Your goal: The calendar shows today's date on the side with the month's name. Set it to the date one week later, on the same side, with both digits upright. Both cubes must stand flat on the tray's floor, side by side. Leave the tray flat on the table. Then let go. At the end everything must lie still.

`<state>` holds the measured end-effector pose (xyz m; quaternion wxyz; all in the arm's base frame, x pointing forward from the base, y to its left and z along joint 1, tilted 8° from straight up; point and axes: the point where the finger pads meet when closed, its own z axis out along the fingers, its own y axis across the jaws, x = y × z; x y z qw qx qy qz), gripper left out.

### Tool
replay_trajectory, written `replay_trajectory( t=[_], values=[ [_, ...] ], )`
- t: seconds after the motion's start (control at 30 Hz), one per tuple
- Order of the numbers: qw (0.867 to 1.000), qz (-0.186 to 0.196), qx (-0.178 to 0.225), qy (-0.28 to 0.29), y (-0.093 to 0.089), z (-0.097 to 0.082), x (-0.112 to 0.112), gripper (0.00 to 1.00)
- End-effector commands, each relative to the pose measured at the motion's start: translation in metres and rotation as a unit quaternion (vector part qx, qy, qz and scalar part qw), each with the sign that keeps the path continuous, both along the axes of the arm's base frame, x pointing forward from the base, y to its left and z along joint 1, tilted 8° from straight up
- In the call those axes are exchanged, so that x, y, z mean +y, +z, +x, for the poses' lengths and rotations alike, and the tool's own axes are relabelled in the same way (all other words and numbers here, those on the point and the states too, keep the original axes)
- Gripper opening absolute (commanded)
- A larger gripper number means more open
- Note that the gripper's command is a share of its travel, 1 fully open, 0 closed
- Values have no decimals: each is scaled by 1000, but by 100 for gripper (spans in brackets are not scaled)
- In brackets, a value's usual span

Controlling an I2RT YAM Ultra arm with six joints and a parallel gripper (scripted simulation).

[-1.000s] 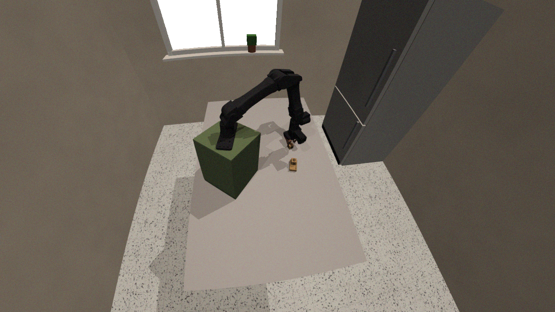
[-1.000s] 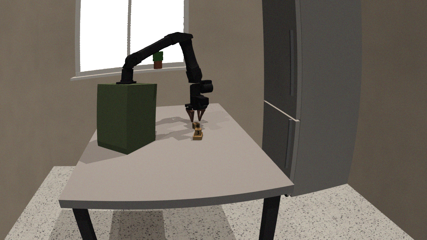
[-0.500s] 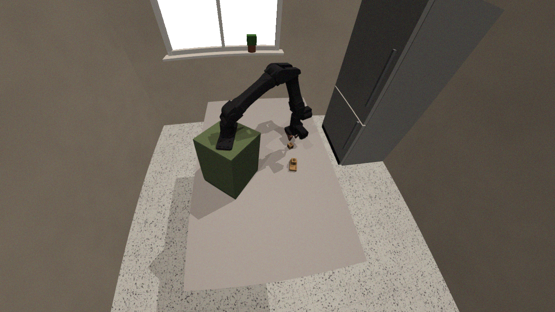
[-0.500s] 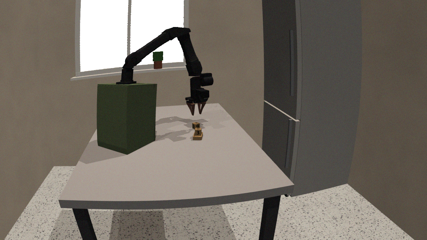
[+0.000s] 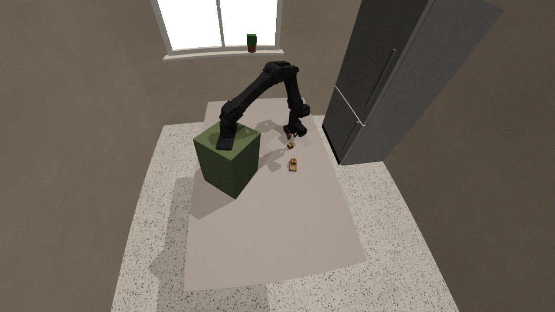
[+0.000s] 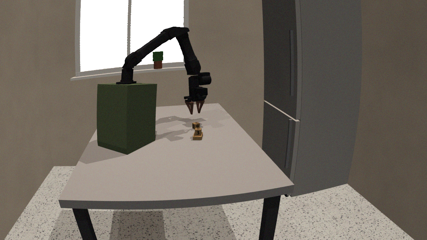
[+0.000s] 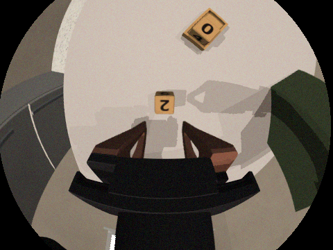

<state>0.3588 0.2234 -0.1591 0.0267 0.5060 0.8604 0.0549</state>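
Observation:
A small wooden tray (image 5: 292,168) (image 6: 197,137) (image 7: 188,35) lies flat on the table. One number cube (image 5: 294,160) (image 6: 197,132) (image 7: 207,28) stands in it, with 0 on top and 3 on the side facing the exterior camera. The second cube (image 5: 289,144) (image 6: 195,125) (image 7: 164,103) stands on the table just behind the tray, with 2 on top. My gripper (image 5: 290,136) (image 6: 194,112) (image 7: 164,125) hangs a little above this loose cube, pointing down. Its fingers are half open with nothing between them.
The arm's green pedestal (image 5: 229,155) (image 6: 126,116) (image 7: 301,135) stands on the table (image 5: 271,232) left of the cubes. A grey fridge (image 5: 380,77) (image 6: 310,89) stands close to the table's right edge.

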Motion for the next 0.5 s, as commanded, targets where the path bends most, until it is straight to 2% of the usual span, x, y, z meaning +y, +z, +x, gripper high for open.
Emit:
replay_trajectory(
  t=[0.0,0.13,0.33,0.47],
  values=[
    [999,-34,-22,-11,4,4,-4,47],
    [996,-76,-48,-17,6,4,-2,47],
    [994,-89,-55,-19,6,4,-2,47],
    [988,-133,-75,-26,4,3,-2,47]
  ],
)
